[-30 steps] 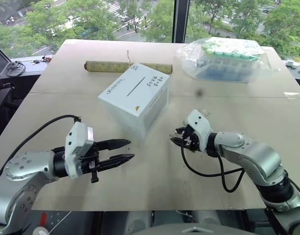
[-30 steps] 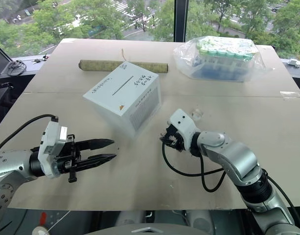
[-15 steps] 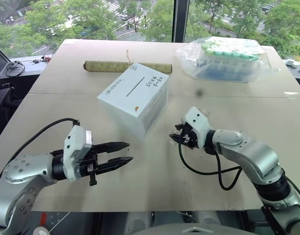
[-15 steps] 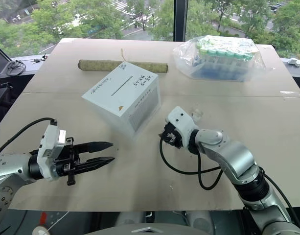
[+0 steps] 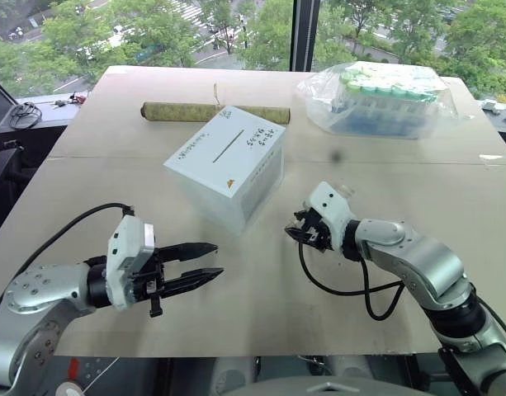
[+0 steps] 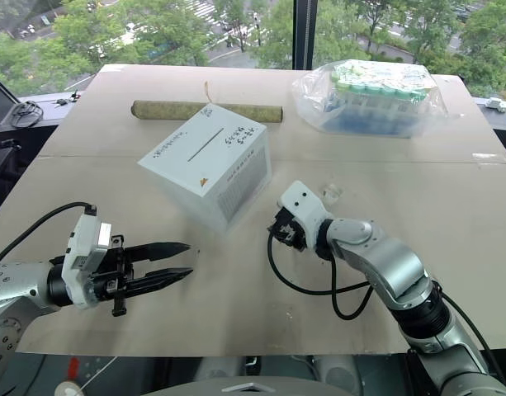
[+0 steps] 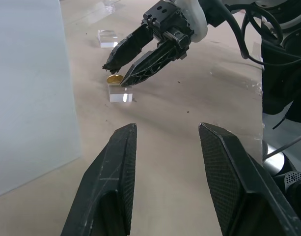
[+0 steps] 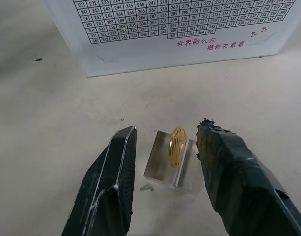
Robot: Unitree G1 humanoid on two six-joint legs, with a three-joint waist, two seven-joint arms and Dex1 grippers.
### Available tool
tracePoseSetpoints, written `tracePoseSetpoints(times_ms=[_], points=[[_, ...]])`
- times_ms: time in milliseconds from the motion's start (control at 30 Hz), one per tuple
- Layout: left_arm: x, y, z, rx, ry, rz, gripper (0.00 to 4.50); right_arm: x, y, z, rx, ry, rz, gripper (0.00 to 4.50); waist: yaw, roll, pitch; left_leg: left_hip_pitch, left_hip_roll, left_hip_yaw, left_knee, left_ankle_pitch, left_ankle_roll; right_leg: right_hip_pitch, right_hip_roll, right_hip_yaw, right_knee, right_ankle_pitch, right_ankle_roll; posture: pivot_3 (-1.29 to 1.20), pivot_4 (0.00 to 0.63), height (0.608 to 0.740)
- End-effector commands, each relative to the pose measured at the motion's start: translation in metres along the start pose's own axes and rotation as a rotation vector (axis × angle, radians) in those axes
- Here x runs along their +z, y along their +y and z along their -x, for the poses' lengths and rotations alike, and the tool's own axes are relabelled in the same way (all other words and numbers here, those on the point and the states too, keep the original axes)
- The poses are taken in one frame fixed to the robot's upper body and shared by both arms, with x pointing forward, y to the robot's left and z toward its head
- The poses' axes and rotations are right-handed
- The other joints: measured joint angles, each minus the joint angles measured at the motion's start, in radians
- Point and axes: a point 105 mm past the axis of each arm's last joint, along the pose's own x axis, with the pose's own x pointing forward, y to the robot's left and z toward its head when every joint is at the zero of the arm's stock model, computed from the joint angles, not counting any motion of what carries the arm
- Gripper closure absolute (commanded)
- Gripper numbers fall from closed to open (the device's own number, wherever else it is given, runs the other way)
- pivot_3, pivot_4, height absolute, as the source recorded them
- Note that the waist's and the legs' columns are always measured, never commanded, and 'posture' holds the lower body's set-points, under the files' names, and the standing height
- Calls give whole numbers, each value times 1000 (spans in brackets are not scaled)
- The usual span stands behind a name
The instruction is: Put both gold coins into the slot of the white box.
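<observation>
A shiny gold coin (image 8: 177, 146) is standing on edge in a small clear plastic block (image 8: 169, 166) on the beige desk (image 5: 261, 289), at four o'clock from the matte white box (image 5: 228, 164). The right end effector (image 8: 165, 169) is bracketing it, released, unmoved since earlier. The left end effector (image 5: 205, 262) is hovering released, shifted slightly nearer.

coins 1 (image 8: 178, 146) | box 1 (image 5: 228, 161) | clear blocks 2 (image 7: 121, 95)
</observation>
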Motion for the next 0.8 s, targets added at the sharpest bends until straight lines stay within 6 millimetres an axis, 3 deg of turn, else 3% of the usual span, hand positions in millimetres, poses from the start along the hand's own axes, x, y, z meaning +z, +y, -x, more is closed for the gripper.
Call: tracePoseSetpoints(times_ms=[33,167,533,800], points=[[4,-1,2,2,-12,-28,2500,8,1,-1,1,-33,19,2923,0,0,0,0,0,0,0,0,0,0,0,0,0,0,0,0,150,740],[4,-2,1,4,-13,-29,2500,4,-2,-2,-8,-22,11,4434,0,0,0,0,0,0,0,0,0,0,0,0,0,0,0,0,150,740],[5,-1,-1,6,-21,-32,2500,2,-7,4,-21,-20,19,4434,0,0,0,0,0,0,0,0,0,0,0,0,0,0,0,0,150,740],[16,1,-8,-7,-71,23,2500,18,-10,18,-8,-130,-14,4434,1,0,0,0,0,0,0,0,0,0,0,0,0,0,0,0,150,740]])
